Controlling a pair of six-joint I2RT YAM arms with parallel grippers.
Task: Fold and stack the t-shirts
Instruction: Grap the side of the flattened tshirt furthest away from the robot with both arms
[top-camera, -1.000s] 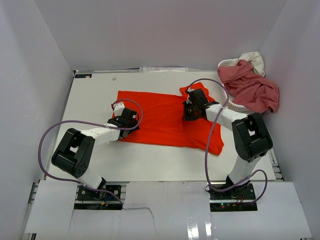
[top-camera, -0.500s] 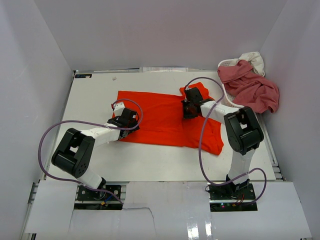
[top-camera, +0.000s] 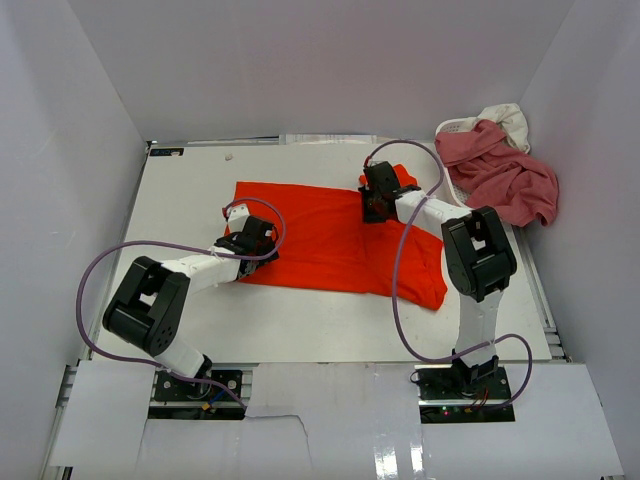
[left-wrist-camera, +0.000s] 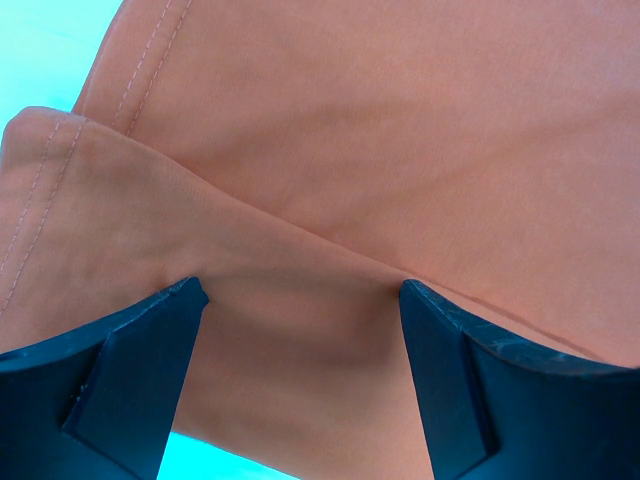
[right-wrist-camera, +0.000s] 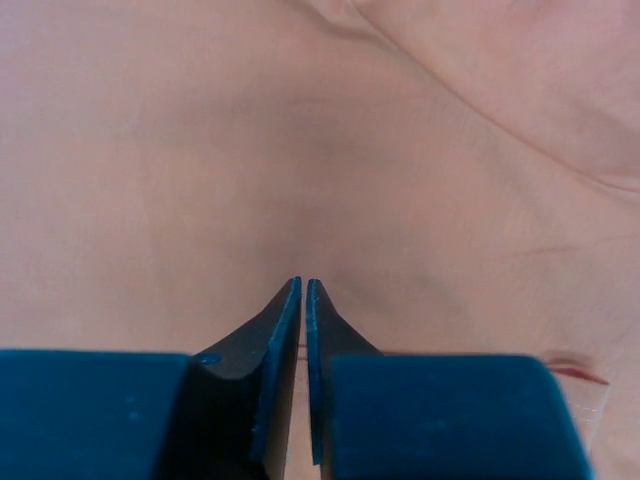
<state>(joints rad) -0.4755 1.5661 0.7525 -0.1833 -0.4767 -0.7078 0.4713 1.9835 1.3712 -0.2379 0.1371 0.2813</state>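
Observation:
The bright orange-red t-shirt (top-camera: 320, 235) lies spread flat on the white table. My left gripper (top-camera: 258, 243) is open at the shirt's near left edge. In the left wrist view its fingers (left-wrist-camera: 150, 360) straddle a folded hem of the shirt (left-wrist-camera: 300, 250). My right gripper (top-camera: 372, 205) is shut, with its tips pressed on the shirt near the far right sleeve. The right wrist view shows the closed tips (right-wrist-camera: 303, 290) against smooth cloth (right-wrist-camera: 300, 130). A dusty rose-pink shirt (top-camera: 505, 175) and a cream-white one (top-camera: 505, 118) hang over the basket at the far right.
The white perforated basket (top-camera: 455, 128) stands at the far right corner under the pink and white shirts. White walls close in the table on the left, back and right. Purple cables loop from both arms over the table.
My right gripper has slid over the shirt towards the far edge, near the sleeve. The left gripper and the shirt's outline have stayed put.

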